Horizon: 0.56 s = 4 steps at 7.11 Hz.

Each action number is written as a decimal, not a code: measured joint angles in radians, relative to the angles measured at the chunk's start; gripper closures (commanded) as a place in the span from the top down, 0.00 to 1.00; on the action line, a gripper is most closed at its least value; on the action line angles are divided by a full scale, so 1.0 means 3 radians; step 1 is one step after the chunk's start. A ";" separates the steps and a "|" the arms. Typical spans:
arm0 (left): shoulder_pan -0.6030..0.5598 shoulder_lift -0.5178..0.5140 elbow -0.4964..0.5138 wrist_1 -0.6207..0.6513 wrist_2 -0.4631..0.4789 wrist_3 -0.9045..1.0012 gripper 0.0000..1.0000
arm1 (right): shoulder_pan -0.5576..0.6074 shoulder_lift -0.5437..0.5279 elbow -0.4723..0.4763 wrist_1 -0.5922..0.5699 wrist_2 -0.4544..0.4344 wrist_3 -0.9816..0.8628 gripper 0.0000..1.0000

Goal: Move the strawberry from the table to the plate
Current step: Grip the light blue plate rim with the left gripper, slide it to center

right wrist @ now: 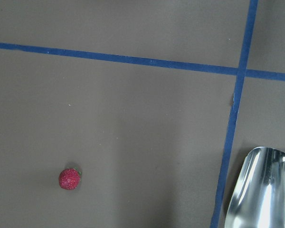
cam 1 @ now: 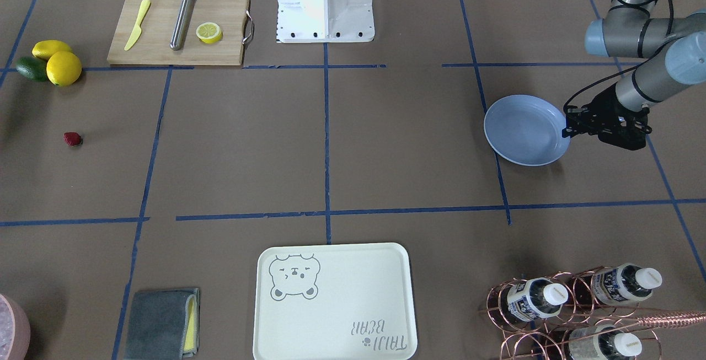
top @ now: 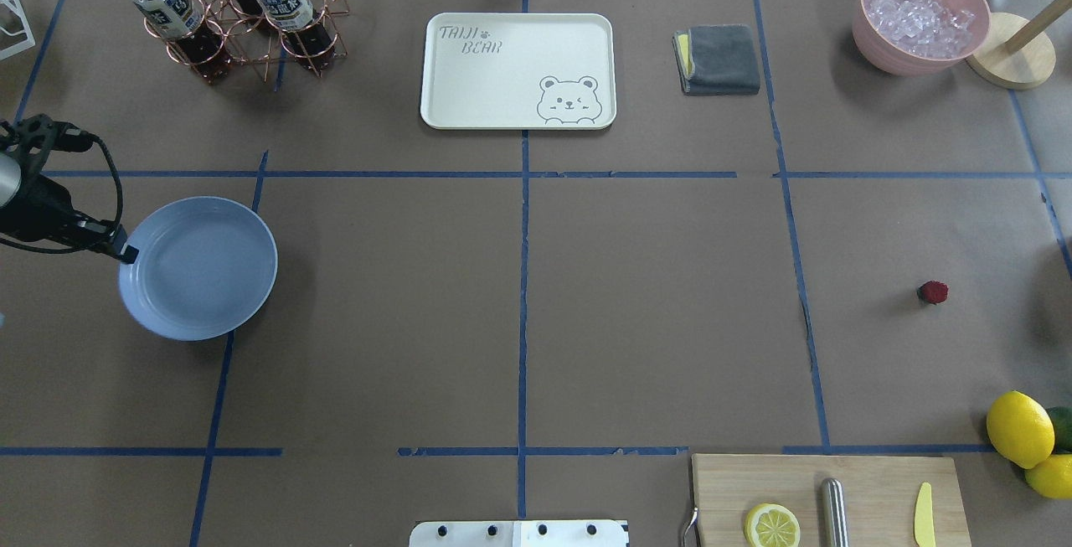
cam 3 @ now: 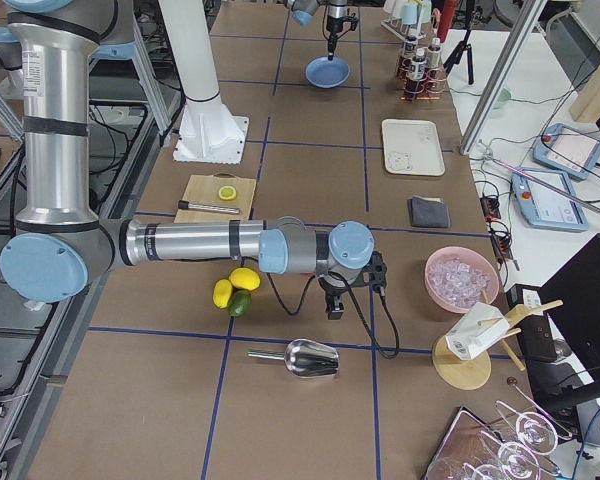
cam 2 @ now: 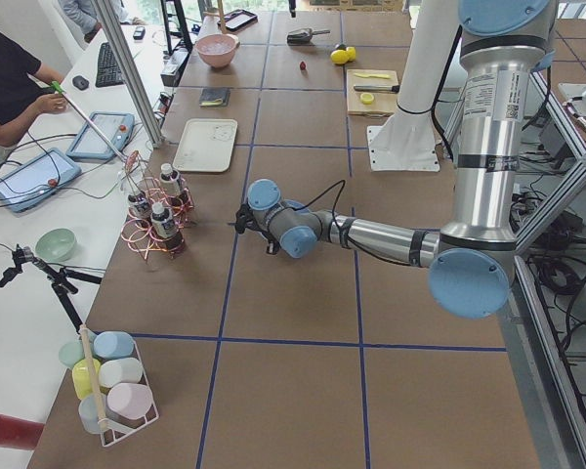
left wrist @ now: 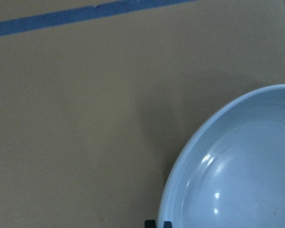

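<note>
The left gripper (cam 1: 567, 128), fingers drawn narrow, pinches the rim of the plate (cam 1: 524, 131) at the table's (cam 1: 413, 145) left end; its wrist camera shows the two fingertips on either side of that rim. The right gripper (cam 3: 332, 308) hangs low over the far right end, seen only from the side, its fingers spread wide. Its wrist camera looks down on the strawberry (right wrist: 69, 178), which lies alone on the brown paper with a steel scoop (right wrist: 261, 190) off to one side. From across the table, the strawberry (cam 1: 73, 139) sits a little in front of two lemons (cam 1: 63, 68) and an avocado (cam 1: 30, 68), touching none of them. Taped brown paper stretches between berry and plate. Around that stretch stand a wooden board (cam 1: 220, 18) with a lemon half (cam 1: 209, 32), a yellow knife (cam 1: 137, 25) and a steel rod (cam 1: 182, 18), a cream tray (cam 1: 333, 305), a folded grey cloth (cam 1: 160, 321), a wire bottle rack (cam 1: 573, 305) and an ice bowl (top: 921, 15).
</note>
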<state>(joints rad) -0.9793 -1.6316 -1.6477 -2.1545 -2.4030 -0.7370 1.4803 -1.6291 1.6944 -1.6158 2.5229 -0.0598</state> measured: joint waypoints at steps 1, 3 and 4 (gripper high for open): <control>0.0054 -0.0181 -0.0045 -0.0002 -0.0121 -0.0297 0.00 | 0.0000 0.0001 0.0002 0.0002 0.0036 0.0001 1.00; 0.0406 -0.0700 -0.0089 -0.0002 -0.0150 -0.1227 0.00 | 0.0000 0.0005 0.0001 0.0076 0.0131 0.0009 1.00; 0.0672 -0.0978 -0.0075 0.0002 -0.0005 -0.1684 0.00 | -0.0002 0.0005 -0.0004 0.0118 0.0147 0.0013 1.00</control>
<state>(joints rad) -0.7777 -1.9250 -1.6701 -2.1538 -2.4046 -1.2423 1.4797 -1.6276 1.6932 -1.5805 2.5669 -0.0560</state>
